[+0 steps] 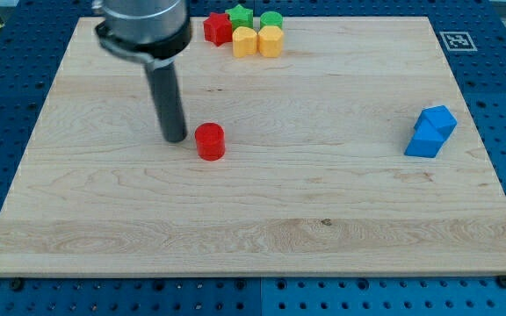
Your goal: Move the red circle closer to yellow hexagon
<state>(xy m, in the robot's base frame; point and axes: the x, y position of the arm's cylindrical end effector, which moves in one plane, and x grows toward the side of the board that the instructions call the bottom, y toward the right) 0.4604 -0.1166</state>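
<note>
The red circle is a small red cylinder standing left of the board's middle. My tip rests on the board just to its left, a small gap apart. The yellow hexagon stands at the view's top, in a tight cluster with a yellow block, a red star, a green star and a green block. The cluster lies well above and to the right of the red circle.
Two blue blocks sit touching each other near the view's right edge of the wooden board. A fiducial marker is fixed off the board's top right corner.
</note>
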